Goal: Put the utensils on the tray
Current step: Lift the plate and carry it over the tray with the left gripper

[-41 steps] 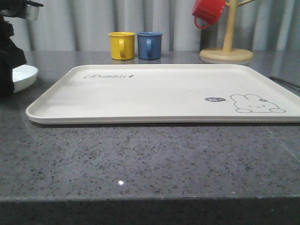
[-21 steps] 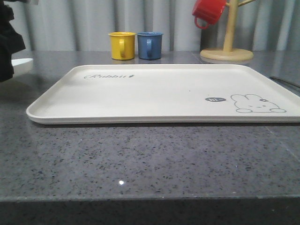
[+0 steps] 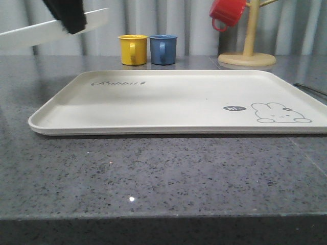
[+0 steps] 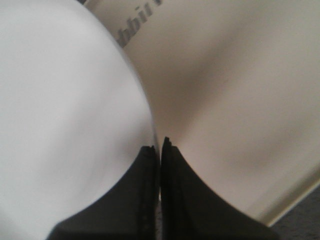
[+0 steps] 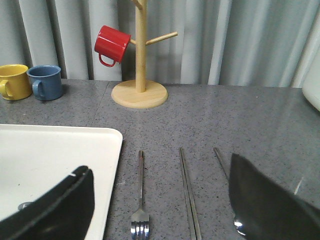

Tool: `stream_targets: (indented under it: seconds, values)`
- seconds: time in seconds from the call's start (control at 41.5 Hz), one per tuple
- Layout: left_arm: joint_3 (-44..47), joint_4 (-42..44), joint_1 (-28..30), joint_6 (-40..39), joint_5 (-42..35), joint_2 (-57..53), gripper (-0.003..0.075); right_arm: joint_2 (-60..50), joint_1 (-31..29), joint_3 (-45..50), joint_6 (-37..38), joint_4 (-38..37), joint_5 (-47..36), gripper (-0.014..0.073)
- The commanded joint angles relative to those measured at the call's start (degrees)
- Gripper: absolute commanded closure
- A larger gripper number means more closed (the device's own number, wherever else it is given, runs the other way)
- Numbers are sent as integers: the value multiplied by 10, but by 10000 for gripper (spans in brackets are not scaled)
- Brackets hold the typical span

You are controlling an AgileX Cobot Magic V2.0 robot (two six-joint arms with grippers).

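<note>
The left gripper (image 4: 160, 145) is pinching the rim of the white plate (image 3: 46, 31) and holding it up in the air, tilted, above the left end of the tray (image 3: 168, 102). In the left wrist view its fingers (image 4: 142, 200) are pressed almost together on the plate's edge, with the tray's script lettering (image 4: 137, 22) showing just beyond. The tray itself is lying flat on the grey speckled table (image 3: 153, 173), nothing on it, its bunny drawing (image 3: 280, 113) at the right end.

The right gripper (image 5: 160, 200) is hanging open over the table by the tray's right edge. Under it the fork (image 5: 141, 200), the chopsticks (image 5: 189, 195) and what seems to be the spoon (image 5: 222, 167), half hidden by a finger, are lying side by side on the table, off the tray.

Behind, a yellow mug (image 3: 132, 49) and a blue mug (image 3: 163, 49) are standing together, and a red mug (image 3: 227, 13) is hanging on a wooden mug tree (image 3: 248, 51).
</note>
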Motion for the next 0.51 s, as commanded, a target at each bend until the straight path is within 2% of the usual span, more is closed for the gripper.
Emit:
stream_targets:
  seconds: [0.0,0.217,0.482]
  values:
    - [-23,7,-48,-7,-14,-15,739,9,-4,-20,-4,2,-41,12]
    - [-25,8,-118,-21,-32,18,739,9,-4,-20,-4,2,-41,12]
    - [-25,9,-124,-21,-30,66,739,9,-4,-20,-4,2,-41,12]
